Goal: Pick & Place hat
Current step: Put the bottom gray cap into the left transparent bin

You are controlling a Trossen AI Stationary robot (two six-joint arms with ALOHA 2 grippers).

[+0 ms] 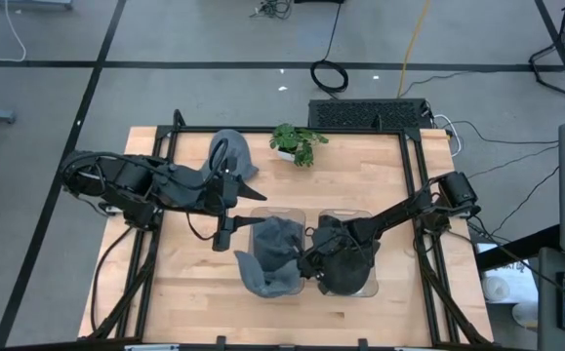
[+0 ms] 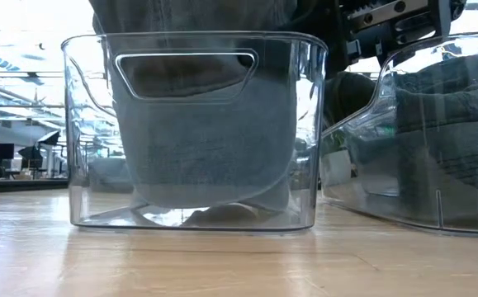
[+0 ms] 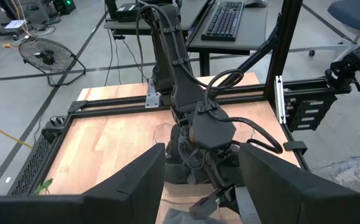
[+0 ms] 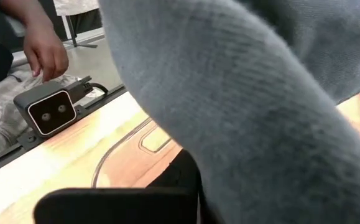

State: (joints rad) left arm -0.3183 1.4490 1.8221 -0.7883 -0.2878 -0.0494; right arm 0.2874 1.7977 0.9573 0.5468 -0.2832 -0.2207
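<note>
Grey knit hat (image 1: 270, 255) hangs over your clear bin (image 1: 259, 216), pinched in the closed right hand (image 1: 308, 264); left hand (image 1: 225, 232) half-open, empty.

Two clear plastic bins sit side by side mid-table, the left bin (image 1: 259, 222) w/ a grey knit hat (image 1: 272, 255) in it & hanging over its front, the right bin (image 1: 360, 216) w/ dark hats (image 1: 352, 265) in it, a small green potted plant (image 1: 296, 142) behind them, another grey hat (image 1: 229, 153) left of the plant.
</note>
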